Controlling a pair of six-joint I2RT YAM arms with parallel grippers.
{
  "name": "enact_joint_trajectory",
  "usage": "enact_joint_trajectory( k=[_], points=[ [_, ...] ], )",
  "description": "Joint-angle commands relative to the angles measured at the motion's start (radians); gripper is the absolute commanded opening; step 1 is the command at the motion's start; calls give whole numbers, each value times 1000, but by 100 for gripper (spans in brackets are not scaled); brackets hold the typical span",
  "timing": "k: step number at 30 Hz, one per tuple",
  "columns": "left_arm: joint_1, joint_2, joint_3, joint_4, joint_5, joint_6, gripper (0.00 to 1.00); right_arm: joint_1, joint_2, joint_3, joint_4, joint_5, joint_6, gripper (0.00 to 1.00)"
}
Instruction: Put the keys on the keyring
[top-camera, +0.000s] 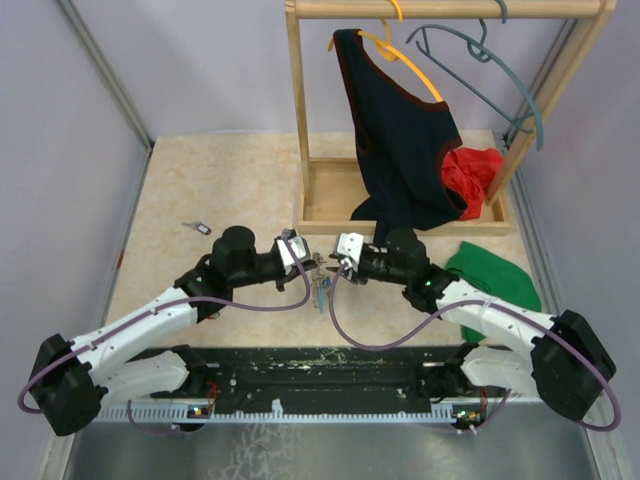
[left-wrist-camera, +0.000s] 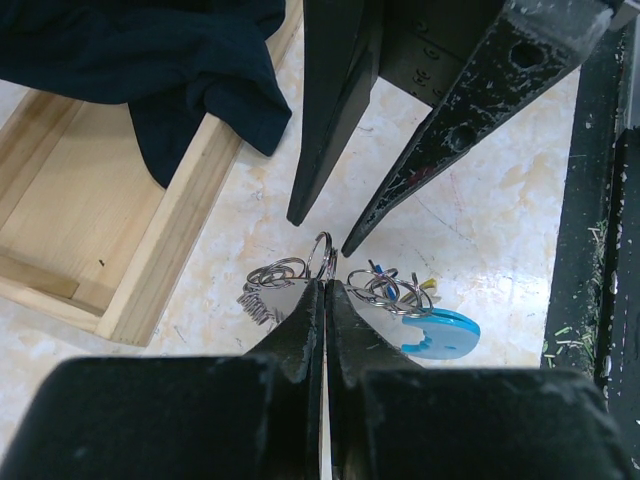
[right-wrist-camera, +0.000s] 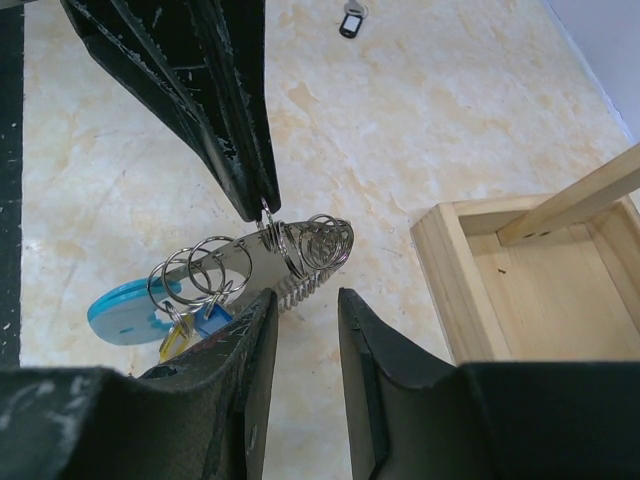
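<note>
Far left: one loose key (top-camera: 197, 228) lies on the bench (top-camera: 220, 180), well apart from the arms and not yet threaded. Left of centre: the left claw (left-wrist-camera: 325, 300) is fully closed, pinching one wire ring of the keyring (right-wrist-camera: 250, 262). It holds the bundle up off the bench, probably so that the coils hang free for the other arm. Below the grip dangle the threaded keys (right-wrist-camera: 210, 318) and a light-blue tag (right-wrist-camera: 125, 310). Right of centre: the right claw (right-wrist-camera: 305, 300) faces the left one, its jaws about a quarter apart and holding nothing. Its tips are just beside the pinched ring, seemingly ready to pry or steady a coil. Far right: a wooden rack (top-camera: 300, 120), not involved.
</note>
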Motion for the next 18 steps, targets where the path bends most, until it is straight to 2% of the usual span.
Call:
enact_joint_trajectory(
  k=[1, 14, 18],
  points=[
    [-5, -5, 36, 7, 16, 6, 0, 6, 28, 45, 108, -30, 18, 31],
    [-15, 6, 47, -23, 31, 22, 0, -9, 41, 83, 173, -68, 133, 26],
    [-20, 0, 45, -25, 31, 25, 0, -25, 54, 118, 140, -11, 200, 25]
  ],
)
